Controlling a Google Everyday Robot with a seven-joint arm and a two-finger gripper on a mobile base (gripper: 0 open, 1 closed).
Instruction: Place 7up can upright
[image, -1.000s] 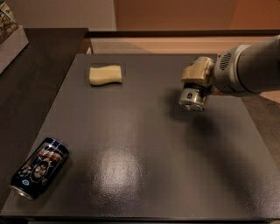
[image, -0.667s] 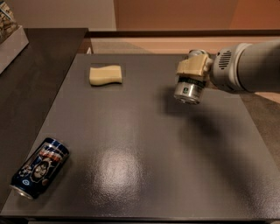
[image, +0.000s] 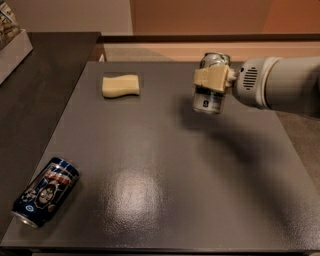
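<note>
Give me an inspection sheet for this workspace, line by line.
Surface: dark grey glossy table, glare patch near the front.
Job's things: silver-white 7up can, about upright, gripped round its middle over the table's far right; its base is clear of the table.
Clutter: dark blue can with red-and-white graphics lying on its side at the near-left corner; pale yellow sponge at the far left.
Grippers: hand shut on the silver-white 7up can.
Cables: nothing seen.
Surroundings: dark side counter to the left; orange-tan wall behind.
</note>
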